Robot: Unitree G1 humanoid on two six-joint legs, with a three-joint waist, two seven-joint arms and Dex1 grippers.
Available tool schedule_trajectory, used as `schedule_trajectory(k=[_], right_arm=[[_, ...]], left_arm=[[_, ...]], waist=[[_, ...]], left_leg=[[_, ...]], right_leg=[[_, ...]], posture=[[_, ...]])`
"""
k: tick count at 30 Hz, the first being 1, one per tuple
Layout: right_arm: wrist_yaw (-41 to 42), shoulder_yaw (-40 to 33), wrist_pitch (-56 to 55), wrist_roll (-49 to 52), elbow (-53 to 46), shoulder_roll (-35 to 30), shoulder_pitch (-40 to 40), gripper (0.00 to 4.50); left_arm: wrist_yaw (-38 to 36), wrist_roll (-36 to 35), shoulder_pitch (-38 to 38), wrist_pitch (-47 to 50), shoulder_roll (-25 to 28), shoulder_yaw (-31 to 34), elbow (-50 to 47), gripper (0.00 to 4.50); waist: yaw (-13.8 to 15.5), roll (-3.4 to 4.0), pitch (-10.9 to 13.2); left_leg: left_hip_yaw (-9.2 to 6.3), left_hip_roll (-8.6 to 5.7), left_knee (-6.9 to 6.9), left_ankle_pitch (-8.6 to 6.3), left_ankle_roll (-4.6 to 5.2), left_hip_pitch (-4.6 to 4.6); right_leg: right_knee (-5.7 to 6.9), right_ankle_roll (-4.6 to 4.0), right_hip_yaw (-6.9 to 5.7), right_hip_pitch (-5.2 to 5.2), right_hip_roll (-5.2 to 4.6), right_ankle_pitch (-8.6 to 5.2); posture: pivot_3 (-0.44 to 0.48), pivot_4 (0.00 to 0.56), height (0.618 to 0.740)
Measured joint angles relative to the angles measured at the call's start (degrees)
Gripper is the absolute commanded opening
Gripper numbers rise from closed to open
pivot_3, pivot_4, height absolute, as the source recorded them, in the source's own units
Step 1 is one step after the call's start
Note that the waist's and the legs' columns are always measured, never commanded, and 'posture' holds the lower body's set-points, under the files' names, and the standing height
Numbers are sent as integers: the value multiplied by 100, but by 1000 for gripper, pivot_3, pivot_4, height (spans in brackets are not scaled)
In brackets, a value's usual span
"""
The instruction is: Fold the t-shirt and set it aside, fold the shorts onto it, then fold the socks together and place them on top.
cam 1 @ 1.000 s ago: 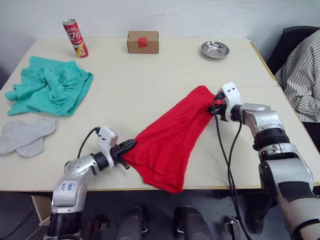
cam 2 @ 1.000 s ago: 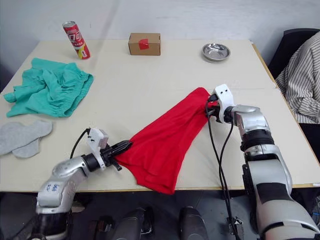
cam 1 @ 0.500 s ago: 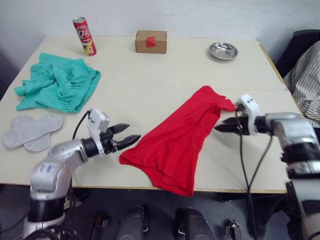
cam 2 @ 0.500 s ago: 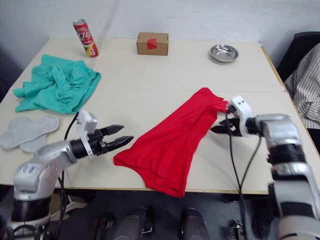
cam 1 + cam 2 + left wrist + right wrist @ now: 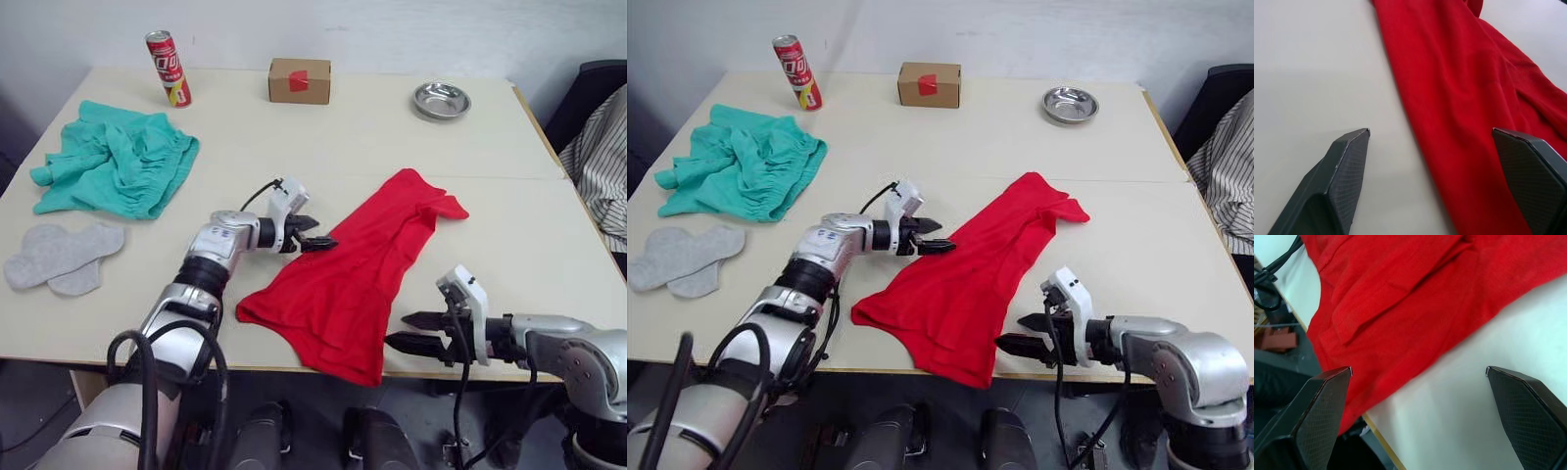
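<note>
The red t-shirt (image 5: 367,264) lies in a long diagonal band on the table, its lower end hanging over the front edge. My left gripper (image 5: 319,233) stands open at the shirt's left edge, about halfway along. In the left wrist view the shirt's edge (image 5: 1459,98) runs between the fingers (image 5: 1344,171). My right gripper (image 5: 397,329) is open just right of the shirt's lower end, near the table's front edge, holding nothing. The teal shorts (image 5: 113,162) lie bunched at the far left. The grey socks (image 5: 59,259) overlap in front of them.
A red can (image 5: 168,67), a cardboard box (image 5: 300,80) and a metal bowl (image 5: 441,100) stand along the table's far edge. A person's striped sleeve (image 5: 602,147) is at the right. Bare tabletop (image 5: 529,245) lies right of the shirt.
Both grippers opened and let go of the t-shirt, which now lies slack. The left gripper moved up along its left edge; the right gripper dropped back to the front edge.
</note>
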Motion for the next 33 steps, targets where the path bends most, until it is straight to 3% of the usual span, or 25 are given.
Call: schedule_trajectory(k=[1, 3, 14, 23, 28, 33], right_arm=[[-145, 2, 2, 12, -63, 173, 36, 4471], [-367, 18, -9, 21, -149, 375, 93, 3896], [-975, 533, -166, 135, -106, 757, 194, 2], [-848, 724, -579, 268, 620, 239, -269, 2], [-740, 1007, -1087, 95, 1429, 15, -966, 2], [-670, 1327, -1413, 43, 2304, 368, -1807, 2]], left_arm=[[-7, 83, -95, -124, -61, 0, 193, 4210], [-10, 211, -201, -308, -141, 7, 449, 3600], [103, 319, -324, -503, -545, 540, 1028, 25], [509, 216, 120, -636, -415, 1115, 721, 25], [819, -15, 949, -378, 55, 1494, -513, 25], [1306, -329, 1829, 270, 408, 1948, -1966, 25]], waist=[[1, -2, -1], [-3, -3, -3], [-18, -14, -8], [-107, -14, -8], [-231, -14, -8], [-265, -14, -8]], left_leg=[[-1, 0, 0, 0, 0, 1], [0, 0, 2, 0, 2, 3], [-2, -2, 3, -1, 7, -2], [-2, -4, 4, 1, 11, 1], [0, -1, 4, 9, 0, 2], [0, -2, 6, 18, 2, 1]], right_leg=[[2, 0, 0, 1, 0, 0], [5, 0, 2, 2, -2, 0], [5, 0, -1, -1, -3, 0], [13, 1, -1, -1, -7, 1], [44, -1, 1, -11, -5, 0], [71, -1, 2, -12, -7, 0]], posture=[[0, 150, 740], [0, 150, 740], [0, 150, 740], [0, 150, 740], [0, 150, 740], [0, 150, 740]])
